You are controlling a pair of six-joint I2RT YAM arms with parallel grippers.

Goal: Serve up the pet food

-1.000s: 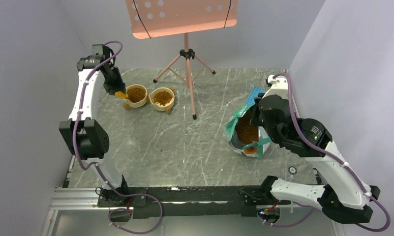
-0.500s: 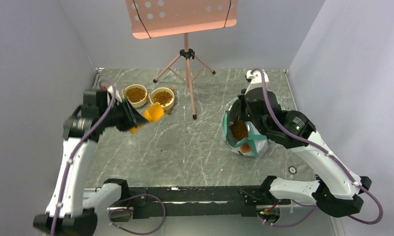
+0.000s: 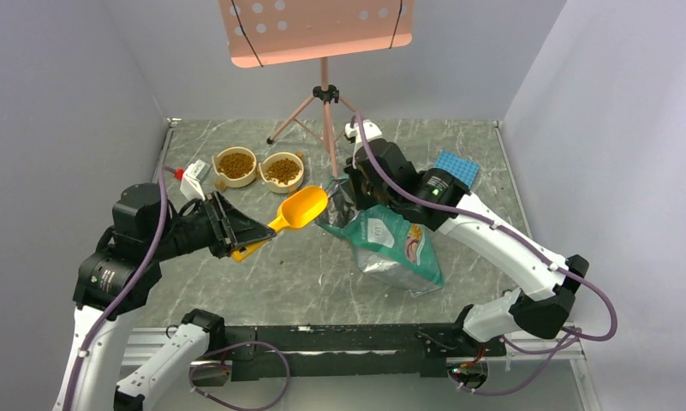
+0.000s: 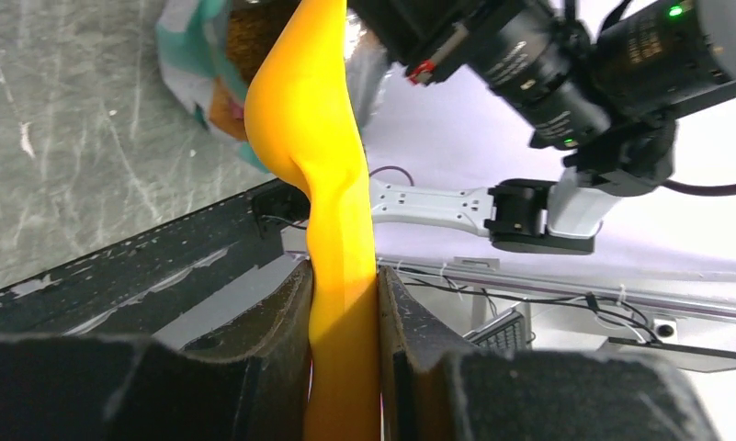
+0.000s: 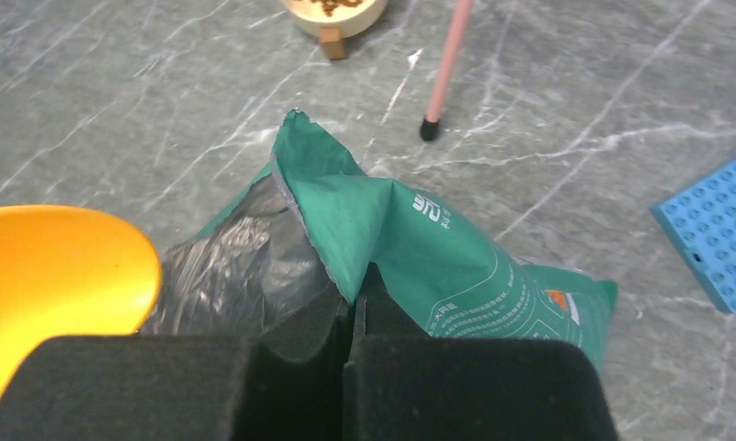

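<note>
1. The left gripper (image 3: 247,239) pinches the scoop (image 3: 298,209) by its handle. The scoop's head looks empty and points at the bag (image 3: 392,242), just beside its mouth.
2. The right gripper (image 3: 354,190) is pressed together on the bag's torn rim and holds the mouth up on the side facing the scoop.
3. The pet food (image 4: 249,37) lies inside the bag, beyond the scoop's tip and roughly along its long axis. More fills two bowls (image 3: 236,165) well apart from the bag, past the scoop.
4. The next move looks like a push of the head into the mouth. The left arm carries the tool, and the right only has to keep the rim up.
5. Only the left wrist view shows kibble inside the bag. The top view shows just silver lining there, but it alone shows both bowls. The right wrist view shows the pinch on the rim closest.
</note>
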